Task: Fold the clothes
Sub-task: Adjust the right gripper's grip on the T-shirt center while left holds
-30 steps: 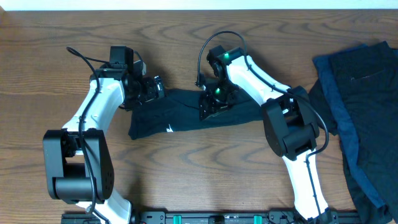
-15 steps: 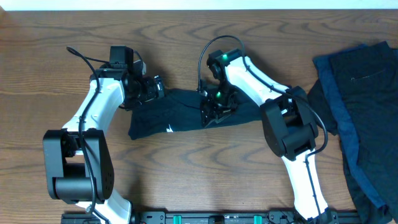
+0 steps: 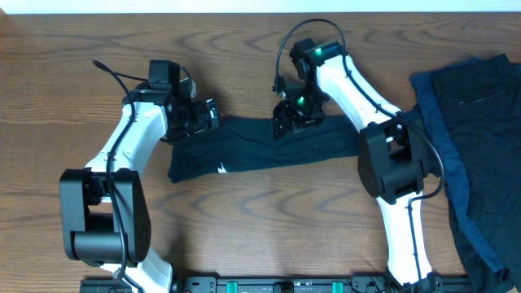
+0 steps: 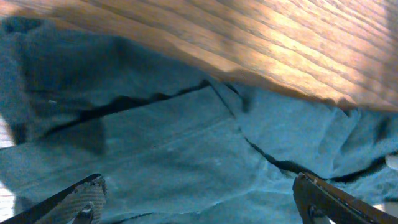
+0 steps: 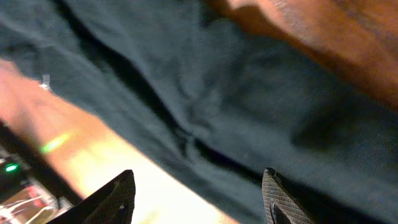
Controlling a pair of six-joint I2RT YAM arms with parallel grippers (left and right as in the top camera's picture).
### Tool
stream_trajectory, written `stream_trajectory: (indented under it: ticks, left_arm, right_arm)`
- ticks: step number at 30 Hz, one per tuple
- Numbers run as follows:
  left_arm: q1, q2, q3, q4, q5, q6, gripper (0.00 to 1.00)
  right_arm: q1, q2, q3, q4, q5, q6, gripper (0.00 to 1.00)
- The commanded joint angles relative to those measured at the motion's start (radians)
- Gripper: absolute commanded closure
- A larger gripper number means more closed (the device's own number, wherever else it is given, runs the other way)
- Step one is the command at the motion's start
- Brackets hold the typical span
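While the dark garment (image 3: 252, 148) lies on the counter (image 3: 244, 49), the left pincer (image 4: 196, 190) and the right pincer (image 5: 199, 193) hang open over it, empty.

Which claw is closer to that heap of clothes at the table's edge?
Right. The right claw is over the middle of the dark garment, well short of the heap; the left claw is at that garment's far end.
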Motion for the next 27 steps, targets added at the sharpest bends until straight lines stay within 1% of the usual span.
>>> stream_trajectory:
  ticks: [1,11,17,22,27]
  left_arm:
    - [-0.011,0.013,-0.005,0.001,-0.003,0.006,0.03]
    - [-0.011,0.013,-0.005,0.000,-0.010,0.006,0.03]
    - [-0.011,0.013,-0.005,0.001,-0.010,0.006,0.03]
    - [-0.011,0.013,-0.005,0.001,-0.013,0.006,0.03]
    - [-0.011,0.013,-0.005,0.000,-0.013,0.006,0.03]
  right_arm:
    - [-0.003,0.008,-0.045,0.040,0.035,-0.015,0.36]
    - [-0.002,0.008,-0.065,0.065,0.032,-0.023,0.36]
    - [0.002,0.008,-0.065,-0.003,0.028,-0.023,0.41]
    - [0.002,0.008,-0.065,-0.068,0.028,-0.028,0.43]
    - [0.004,0.008,-0.065,-0.090,0.029,-0.042,0.47]
